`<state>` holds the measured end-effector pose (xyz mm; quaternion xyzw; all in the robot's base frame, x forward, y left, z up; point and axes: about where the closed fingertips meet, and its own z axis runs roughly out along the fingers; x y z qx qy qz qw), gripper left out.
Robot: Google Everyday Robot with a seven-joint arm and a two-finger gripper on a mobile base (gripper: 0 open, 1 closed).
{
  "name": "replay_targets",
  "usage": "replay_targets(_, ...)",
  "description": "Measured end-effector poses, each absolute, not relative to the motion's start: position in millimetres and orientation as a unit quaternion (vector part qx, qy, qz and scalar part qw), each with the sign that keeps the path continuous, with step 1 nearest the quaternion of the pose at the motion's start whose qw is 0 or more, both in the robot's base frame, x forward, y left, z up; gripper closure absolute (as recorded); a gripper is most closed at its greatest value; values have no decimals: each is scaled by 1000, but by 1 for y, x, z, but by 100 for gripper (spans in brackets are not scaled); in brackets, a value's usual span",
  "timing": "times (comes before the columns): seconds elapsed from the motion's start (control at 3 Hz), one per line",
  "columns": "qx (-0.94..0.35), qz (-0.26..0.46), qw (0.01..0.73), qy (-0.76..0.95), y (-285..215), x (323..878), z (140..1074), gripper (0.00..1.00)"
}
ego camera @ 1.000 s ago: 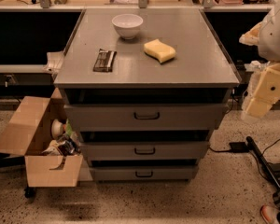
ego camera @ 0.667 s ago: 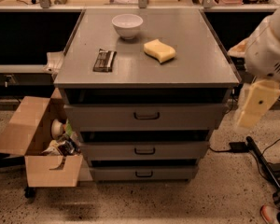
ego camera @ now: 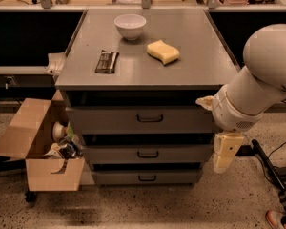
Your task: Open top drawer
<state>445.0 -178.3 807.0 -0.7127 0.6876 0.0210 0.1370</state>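
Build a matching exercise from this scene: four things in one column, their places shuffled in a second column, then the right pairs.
Things:
1. white bowl
2. yellow sponge
3. top drawer
4. gripper

Places:
A. directly under the cabinet top
B. at the back of the cabinet top
C. hanging right of the cabinet, level with the middle drawer
D. on the cabinet top, right of the bowl and nearer the front

Pairs: 1-B, 2-D, 3-A, 4-C.
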Motion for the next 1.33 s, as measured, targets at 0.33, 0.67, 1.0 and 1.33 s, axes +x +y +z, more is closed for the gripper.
replay_targets(0.33,-714,22,138,686,-179,447,804,0)
replay_targets(0.67,-729,26,153,666,-190,468,776,0)
replay_targets(1.0,-747,33,176,640,-210,513,726,0)
replay_targets(1.33,-752,32,180,633,-222,547,698,0)
